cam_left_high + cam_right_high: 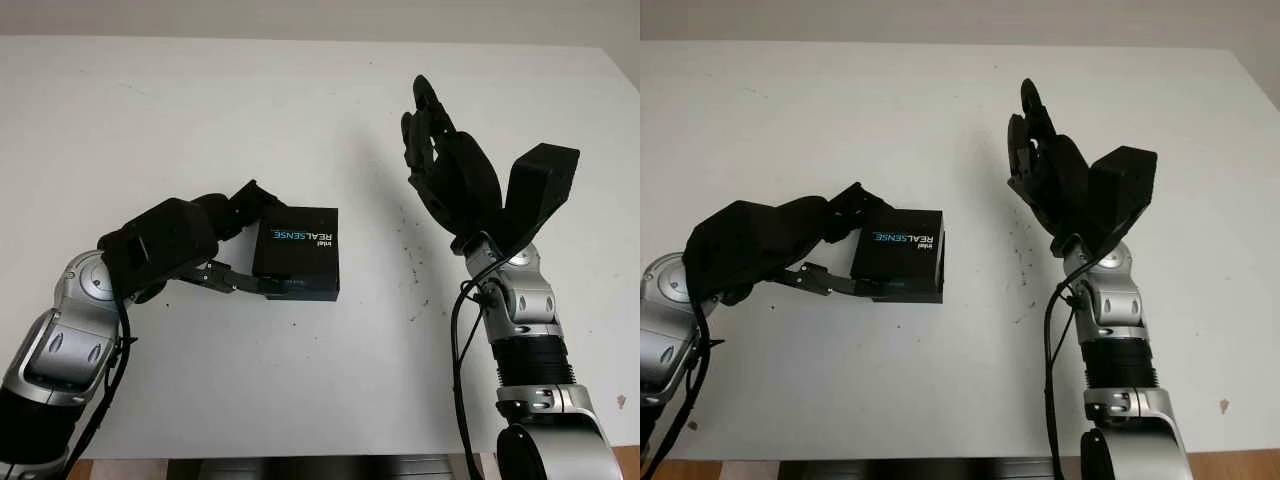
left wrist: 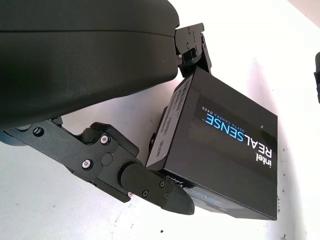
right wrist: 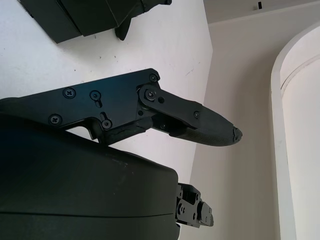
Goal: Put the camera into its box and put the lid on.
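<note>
A black box (image 1: 297,250) printed "intel REALSENSE" lies on the white table (image 1: 180,110) left of centre, with its lid on it. In the left wrist view the lid (image 2: 225,150) sits slightly proud of the base, whose side shows below it. My left hand (image 1: 268,240) grips the box's left end, with the thumb (image 2: 150,187) against the near edge and the fingers (image 2: 192,45) at the far corner. The right hand (image 1: 440,150) is held up above the table to the right of the box, open and holding nothing. The camera itself is hidden.
Small dark specks mark the white table between the box and the right arm (image 1: 520,330). The table's far edge runs along the top, and its near edge lies close to the arms' bases.
</note>
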`<state>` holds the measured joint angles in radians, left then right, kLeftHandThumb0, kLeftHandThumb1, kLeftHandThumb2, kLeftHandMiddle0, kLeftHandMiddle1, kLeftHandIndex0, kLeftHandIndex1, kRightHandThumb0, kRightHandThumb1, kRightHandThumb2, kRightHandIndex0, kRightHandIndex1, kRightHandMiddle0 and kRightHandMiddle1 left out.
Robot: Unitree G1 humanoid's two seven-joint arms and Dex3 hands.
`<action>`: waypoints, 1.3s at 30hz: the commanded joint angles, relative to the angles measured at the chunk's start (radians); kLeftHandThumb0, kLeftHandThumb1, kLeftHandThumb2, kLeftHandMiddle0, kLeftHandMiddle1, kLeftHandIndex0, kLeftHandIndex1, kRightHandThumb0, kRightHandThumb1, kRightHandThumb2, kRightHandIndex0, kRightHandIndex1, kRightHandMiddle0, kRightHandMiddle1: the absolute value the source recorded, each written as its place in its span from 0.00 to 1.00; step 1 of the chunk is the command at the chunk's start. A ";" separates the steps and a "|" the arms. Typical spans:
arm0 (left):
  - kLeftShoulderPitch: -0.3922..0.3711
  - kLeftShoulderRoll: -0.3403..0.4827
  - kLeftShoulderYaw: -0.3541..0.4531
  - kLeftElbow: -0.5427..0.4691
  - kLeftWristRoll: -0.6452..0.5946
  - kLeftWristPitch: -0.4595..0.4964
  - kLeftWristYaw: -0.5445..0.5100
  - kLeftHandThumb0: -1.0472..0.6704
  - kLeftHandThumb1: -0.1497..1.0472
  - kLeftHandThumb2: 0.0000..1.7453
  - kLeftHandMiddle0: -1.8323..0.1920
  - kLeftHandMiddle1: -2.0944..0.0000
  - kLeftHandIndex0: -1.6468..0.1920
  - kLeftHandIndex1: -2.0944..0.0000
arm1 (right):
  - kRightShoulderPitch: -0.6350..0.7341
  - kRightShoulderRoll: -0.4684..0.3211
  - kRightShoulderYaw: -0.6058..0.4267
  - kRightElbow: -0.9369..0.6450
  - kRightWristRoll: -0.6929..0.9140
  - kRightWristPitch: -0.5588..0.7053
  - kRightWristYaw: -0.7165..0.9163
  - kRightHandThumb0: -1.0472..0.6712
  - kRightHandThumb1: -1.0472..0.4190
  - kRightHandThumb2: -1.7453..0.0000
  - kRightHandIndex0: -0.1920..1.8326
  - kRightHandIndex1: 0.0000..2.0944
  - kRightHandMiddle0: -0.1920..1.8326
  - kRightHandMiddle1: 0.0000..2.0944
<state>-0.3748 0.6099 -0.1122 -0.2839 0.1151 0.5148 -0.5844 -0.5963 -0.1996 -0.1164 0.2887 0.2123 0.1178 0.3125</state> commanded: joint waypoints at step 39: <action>0.045 -0.035 0.004 -0.053 -0.058 0.070 0.029 0.38 1.00 0.14 0.83 0.97 0.79 0.20 | 0.005 0.007 0.002 -0.015 -0.001 -0.005 -0.008 0.19 0.00 0.60 0.00 0.00 0.00 0.00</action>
<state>-0.3515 0.5725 -0.1002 -0.3281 0.0589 0.5817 -0.5511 -0.5953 -0.1956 -0.1153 0.2887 0.2121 0.1178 0.3053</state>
